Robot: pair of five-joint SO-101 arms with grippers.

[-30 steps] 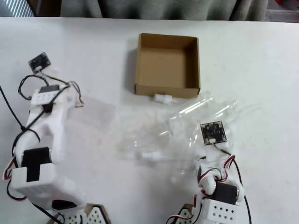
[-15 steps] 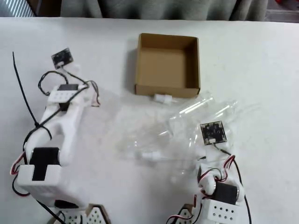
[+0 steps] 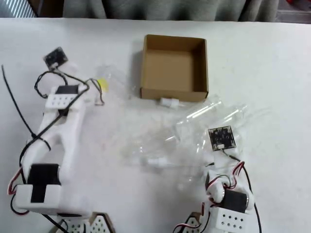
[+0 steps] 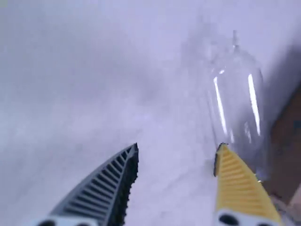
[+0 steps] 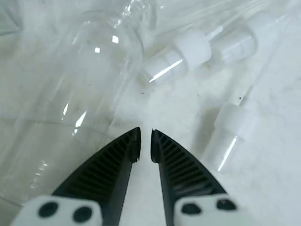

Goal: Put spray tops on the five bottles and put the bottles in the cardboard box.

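Working at a white table (image 3: 272,73) strewn with clear bottles (image 3: 194,124) and white spray tops.

Holding the left gripper (image 4: 178,150) wide open over the table's left side, gripping nothing, with the grey finger (image 4: 117,179) and the yellow finger (image 4: 235,183) spread well apart. Hovering there just beside one bottle (image 4: 235,103) lying on the table, close to the yellow finger; impossible to tell whether touching it. Stretching the left arm (image 3: 58,126) from the near left corner toward the far side, to the left of the box (image 3: 174,94).

Pointing the right gripper (image 5: 145,134) down at the pile in the near middle, with the black fingers (image 5: 117,165) almost closed, just a slit between the tips, and clasping nothing. Hanging above a bottle (image 5: 84,80) on its side and three tops: two (image 5: 176,59) (image 5: 235,44) close together by the bottle's neck, and a third (image 5: 230,134) apart from them, just beside the fingertips.

Showing the cardboard box at the far middle, open side up, with one top (image 3: 168,102) lying against its near wall. Showing most bottles heaped between the box and the right arm (image 3: 223,194), outside the box, and another top (image 3: 156,162) at the heap's near left edge.
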